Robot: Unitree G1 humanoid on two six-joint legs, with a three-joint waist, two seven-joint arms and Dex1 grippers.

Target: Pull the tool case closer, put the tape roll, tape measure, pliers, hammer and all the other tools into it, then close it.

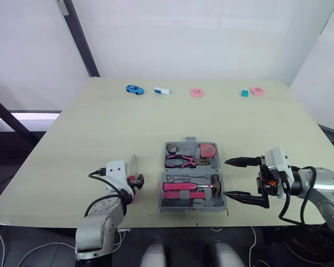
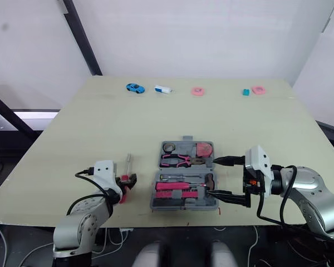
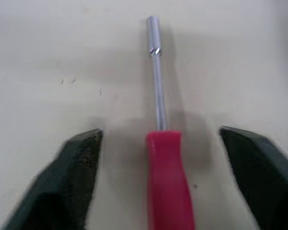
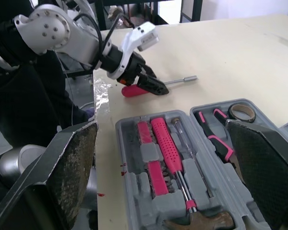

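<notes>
Left of the tool case (image 1: pixel 192 177), the left gripper (image 3: pixel 161 130) is spread around a red screwdriver (image 3: pixel 165 182); up close, nothing touches. Right gripper (image 1: pixel 226 178) spread wide too.

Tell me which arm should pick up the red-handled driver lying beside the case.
Left. The left claw is open with the driver handle between its fingers. The right claw, also open, sits on the other side of the case, away from the driver.
</notes>
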